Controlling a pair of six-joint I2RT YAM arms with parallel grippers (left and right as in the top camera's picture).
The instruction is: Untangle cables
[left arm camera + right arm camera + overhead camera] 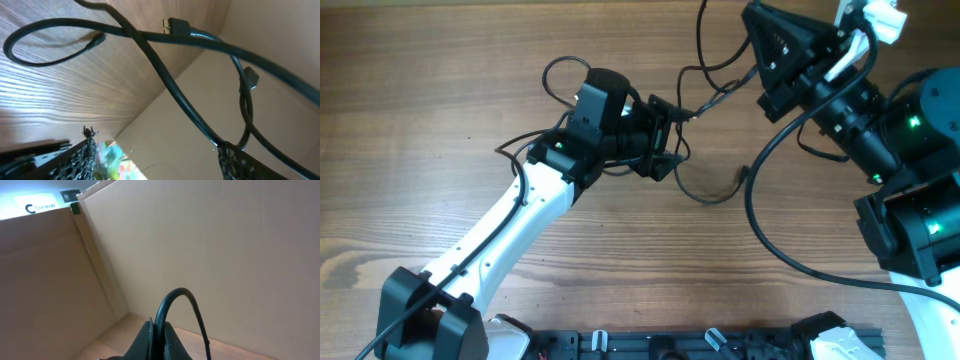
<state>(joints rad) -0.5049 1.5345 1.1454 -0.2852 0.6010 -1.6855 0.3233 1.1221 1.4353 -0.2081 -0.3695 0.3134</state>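
Untangling unfinished | cables (pixel 172 87) crossed and looped | left gripper (pixel 658 135) stood wide | right gripper (pixel 156 330) clamped on cables

Wood-grain bench (pixel 440 120) fills the overhead view. Black rail (pixel 640 348) with white clips (pixel 600 340) along its 6 o'clock edge. Right wrist: plain cardboard wall (pixel 225 245), white sign (pixel 35 206) with dark lettering at 10 o'clock, small green tab (pixel 74 208) beside it. Left wrist: blurred colourful patch (pixel 112 157) at 7 o'clock.

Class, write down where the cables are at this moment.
In the overhead view the cables sit centre-frame, strung between the left gripper and the right gripper, which pinches one strand.
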